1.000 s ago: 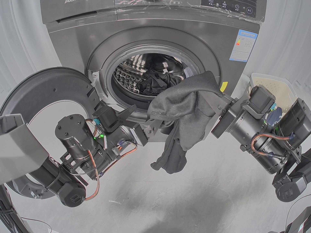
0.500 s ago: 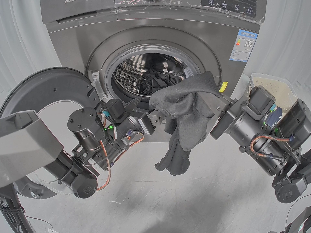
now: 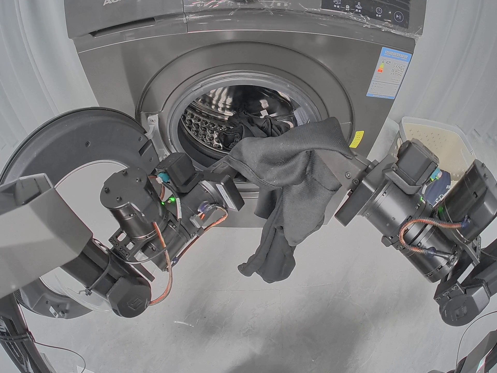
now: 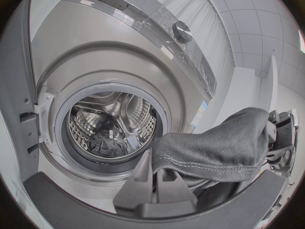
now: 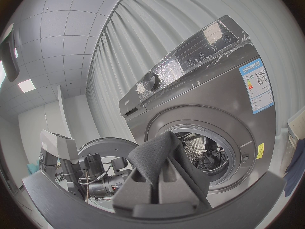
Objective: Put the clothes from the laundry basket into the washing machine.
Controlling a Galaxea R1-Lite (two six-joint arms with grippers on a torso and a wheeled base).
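head view hides both arms' ends under the dark grey knitted garment (image 3: 290, 167), stretched between them before the open mouth of the grey front-loading washing machine (image 3: 129, 73), its lower end hanging free; the pale plastic laundry basket (image 3: 440, 133) is half hidden behind the right arm (image 3: 414, 208). the left gripper (image 4: 154, 167) is clenched on the garment's stitched hem, the right gripper (image 5: 156, 175) clenched on a fold draped over it.

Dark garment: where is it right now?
Head view, centre: the dark garment hangs stretched between the left gripper and right gripper, just in front of the open washing machine.
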